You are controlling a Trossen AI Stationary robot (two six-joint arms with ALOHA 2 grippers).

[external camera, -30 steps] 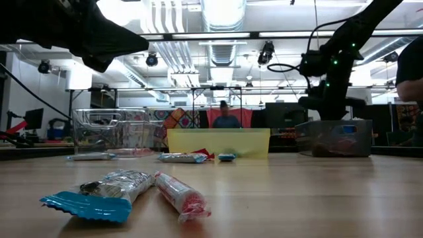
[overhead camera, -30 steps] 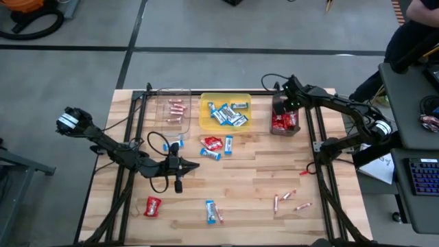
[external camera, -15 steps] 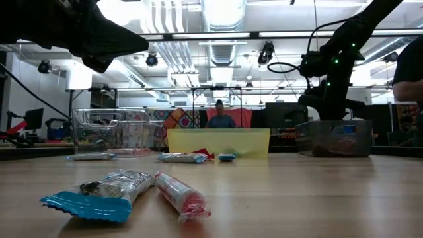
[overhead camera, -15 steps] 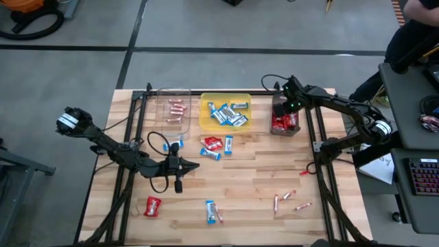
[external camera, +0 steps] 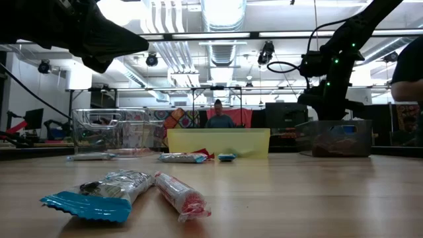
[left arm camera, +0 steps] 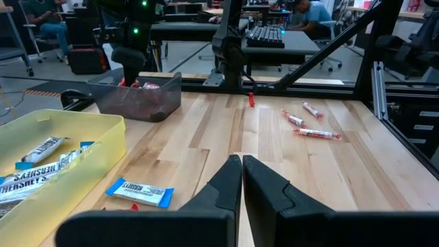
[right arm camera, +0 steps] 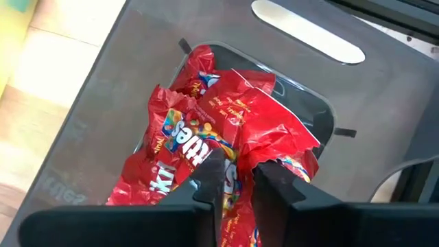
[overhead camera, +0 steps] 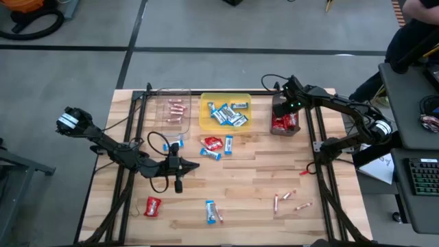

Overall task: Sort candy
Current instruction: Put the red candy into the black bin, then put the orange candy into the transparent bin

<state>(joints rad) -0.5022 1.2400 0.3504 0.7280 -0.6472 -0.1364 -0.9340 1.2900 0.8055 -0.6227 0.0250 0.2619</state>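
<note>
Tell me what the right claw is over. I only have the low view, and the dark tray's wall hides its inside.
Observer: The right claw hangs over a heap of crinkled red foil packets that lie inside the dark rectangular plastic tray.
Operator: And the left claw?
Observer: The left claw is shut with nothing in it, above bare wood near the middle of the wooden table.
Operator: Any thin sticks loose?
Observer: Three thin pinkish wrapped sticks lie on the table on the right arm's side, outside every tray.
</note>
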